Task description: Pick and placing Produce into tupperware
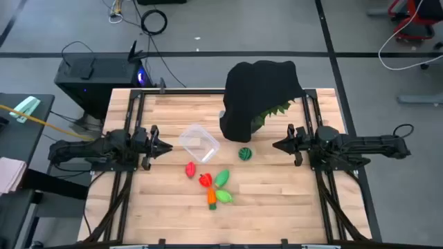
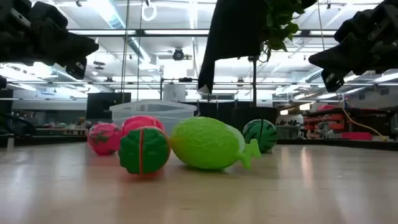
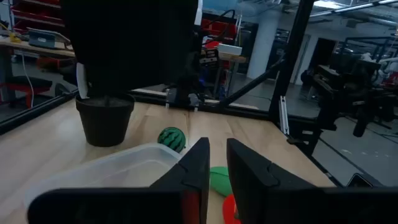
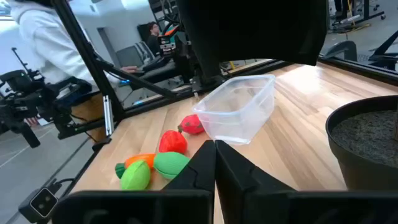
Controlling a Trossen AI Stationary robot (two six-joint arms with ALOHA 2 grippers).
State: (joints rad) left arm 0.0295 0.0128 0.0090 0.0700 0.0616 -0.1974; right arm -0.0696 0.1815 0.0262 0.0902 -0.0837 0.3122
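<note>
The clear tupperware (image 1: pixel 200 143) stands on its base mid-table, with nothing in it. The produce lies on the wood near it: a dark-green striped ball (image 1: pixel 245 153) to its right, two red toys (image 1: pixel 190 169) (image 1: pixel 205 180), two light green ones (image 1: pixel 222 178) (image 1: pixel 224 196) and an orange one (image 1: pixel 212 198) toward the near edge. My left gripper (image 1: pixel 169 146) (image 3: pixel 217 146) hovers left of the tupperware, pointing level at it, with a narrow empty gap between its fingers. My right gripper (image 1: pixel 275 145) (image 4: pixel 216 146) hovers to the right of the striped ball, shut and empty.
A potted plant draped in black cloth (image 1: pixel 259 97) stands at the far middle, just behind the tupperware and the ball; its dark pot (image 4: pixel 367 146) is close beside my right gripper. Bare wood lies toward the near edge and both sides. A person shows beyond the table (image 4: pixel 37 31).
</note>
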